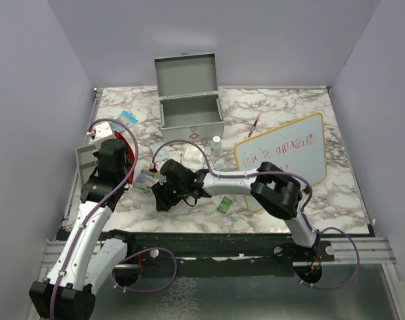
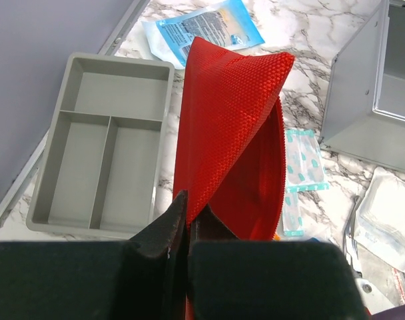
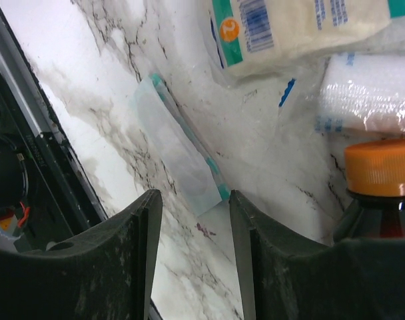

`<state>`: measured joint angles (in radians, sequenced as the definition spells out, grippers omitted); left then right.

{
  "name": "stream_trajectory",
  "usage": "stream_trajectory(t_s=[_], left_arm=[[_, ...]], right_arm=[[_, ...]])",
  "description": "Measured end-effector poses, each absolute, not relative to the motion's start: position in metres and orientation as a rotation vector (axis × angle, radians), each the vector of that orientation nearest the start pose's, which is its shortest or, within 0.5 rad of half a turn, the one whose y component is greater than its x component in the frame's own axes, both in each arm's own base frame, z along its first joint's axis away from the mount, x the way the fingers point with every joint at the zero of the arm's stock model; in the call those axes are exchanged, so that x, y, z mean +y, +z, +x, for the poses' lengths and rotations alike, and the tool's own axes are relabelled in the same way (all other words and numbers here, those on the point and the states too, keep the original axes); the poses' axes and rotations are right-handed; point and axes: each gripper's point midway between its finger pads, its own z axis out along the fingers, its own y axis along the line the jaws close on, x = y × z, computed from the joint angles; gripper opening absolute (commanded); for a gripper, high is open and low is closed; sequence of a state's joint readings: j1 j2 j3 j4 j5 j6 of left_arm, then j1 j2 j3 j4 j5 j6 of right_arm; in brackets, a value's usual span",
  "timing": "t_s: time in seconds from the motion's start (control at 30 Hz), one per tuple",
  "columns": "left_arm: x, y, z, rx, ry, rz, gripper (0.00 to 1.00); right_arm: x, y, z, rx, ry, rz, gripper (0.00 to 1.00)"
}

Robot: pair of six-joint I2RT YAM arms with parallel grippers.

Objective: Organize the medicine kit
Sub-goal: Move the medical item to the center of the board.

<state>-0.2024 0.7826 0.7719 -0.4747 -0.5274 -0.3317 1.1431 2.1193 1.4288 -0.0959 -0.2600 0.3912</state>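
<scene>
The medicine kit is a grey metal box standing at the back of the marble table with its lid up; its corner also shows in the left wrist view. My left gripper is shut on the edge of a red mesh pouch, which it holds up at the table's left side. My right gripper is open and low over the marble, with nothing between its fingers. A thin pale teal sachet lies flat just ahead of its fingertips. In the top view the right gripper is near the table's front middle.
A shallow grey divided tray lies at the left edge. Loose packets lie around: a blue one, plaster strips, a gauze pack. An orange-capped bottle and white packets sit close to the right gripper. A whiteboard lies at right.
</scene>
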Motion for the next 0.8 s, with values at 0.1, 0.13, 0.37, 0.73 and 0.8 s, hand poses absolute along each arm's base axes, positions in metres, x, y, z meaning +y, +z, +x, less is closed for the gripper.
stream_trajectory(t_s=[0.1, 0.13, 0.37, 0.73, 0.8], left_arm=[[0.02, 0.214, 0.276, 1.943, 0.192, -0.441, 0.0], [0.02, 0.213, 0.276, 1.944, 0.192, -0.441, 0.0], [0.018, 0.213, 0.276, 1.948, 0.179, -0.433, 0.0], [0.018, 0.213, 0.275, 1.949, 0.182, -0.429, 0.0], [0.018, 0.213, 0.275, 1.952, 0.184, -0.429, 0.0]], right_arm=[[0.509, 0.032, 0.166, 2.332, 0.984, -1.069, 0.51], [0.51, 0.032, 0.167, 2.328, 0.985, -1.067, 0.51], [0.512, 0.033, 0.169, 2.318, 0.987, -1.062, 0.52], [0.514, 0.033, 0.178, 2.299, 0.95, -1.029, 0.52], [0.516, 0.033, 0.179, 2.297, 0.952, -1.027, 0.52]])
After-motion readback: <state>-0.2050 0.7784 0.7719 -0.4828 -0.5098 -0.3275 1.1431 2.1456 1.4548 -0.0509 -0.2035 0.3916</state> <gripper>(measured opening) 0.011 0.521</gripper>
